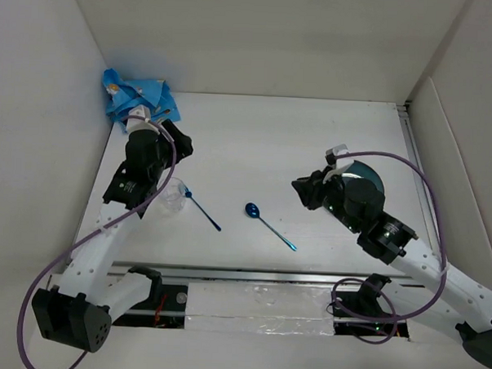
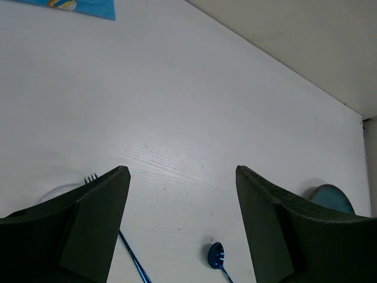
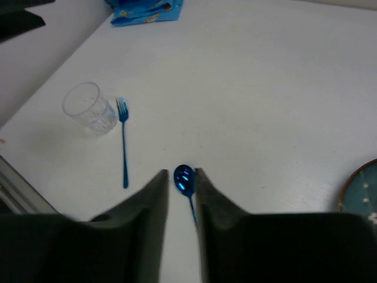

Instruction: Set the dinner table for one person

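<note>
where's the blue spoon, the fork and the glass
blue spoon [image 3: 184,178]: right wrist view, on its bowl
fork [image 3: 123,144]: right wrist view, middle of the handle
glass [image 3: 88,111]: right wrist view, on its clear side wall

A crumpled blue patterned cloth [image 1: 139,96] lies far left. A slim blue metal fork [image 1: 202,209] lies just beside an upright clear glass tumbler [image 1: 174,196]. A blue metal spoon [image 1: 267,222] lies nearby, and a round teal plate [image 1: 369,175] sits to the right.

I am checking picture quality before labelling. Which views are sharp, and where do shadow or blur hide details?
Top external: even light, soft shadows, but the clear glass is faint against the white table. Left wrist: table grain sharp; the near jaws are dark and featureless. Right wrist: whole view slightly soft; the spoon shows small glare spots.
</note>
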`<state>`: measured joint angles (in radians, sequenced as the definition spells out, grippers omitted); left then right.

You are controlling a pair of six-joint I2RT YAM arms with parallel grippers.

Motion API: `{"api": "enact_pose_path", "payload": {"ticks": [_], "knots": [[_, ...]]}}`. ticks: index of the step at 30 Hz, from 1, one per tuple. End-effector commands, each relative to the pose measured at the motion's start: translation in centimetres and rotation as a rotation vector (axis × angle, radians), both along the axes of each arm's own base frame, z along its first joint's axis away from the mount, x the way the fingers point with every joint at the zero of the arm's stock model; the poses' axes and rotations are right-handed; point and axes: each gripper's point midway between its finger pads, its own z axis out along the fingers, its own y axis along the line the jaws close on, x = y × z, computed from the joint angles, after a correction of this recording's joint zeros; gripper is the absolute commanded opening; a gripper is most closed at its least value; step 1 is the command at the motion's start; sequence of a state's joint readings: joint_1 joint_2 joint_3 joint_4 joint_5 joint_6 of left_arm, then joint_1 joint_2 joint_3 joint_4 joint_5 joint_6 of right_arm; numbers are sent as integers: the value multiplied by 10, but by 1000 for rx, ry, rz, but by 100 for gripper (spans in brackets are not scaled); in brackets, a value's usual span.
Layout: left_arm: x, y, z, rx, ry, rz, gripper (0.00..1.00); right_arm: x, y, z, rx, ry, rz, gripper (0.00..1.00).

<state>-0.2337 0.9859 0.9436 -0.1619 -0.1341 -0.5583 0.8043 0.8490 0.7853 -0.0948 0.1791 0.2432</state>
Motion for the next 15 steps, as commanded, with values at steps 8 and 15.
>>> {"api": "enact_pose_path", "payload": {"ticks": [8,15], "knots": [[90,32,42,35,-77,165,12,-5,-8,5,57,-54,-6,0],[172,84,-2,63,87,273,21,1,-18,-16,34,14,-68,0]]}}
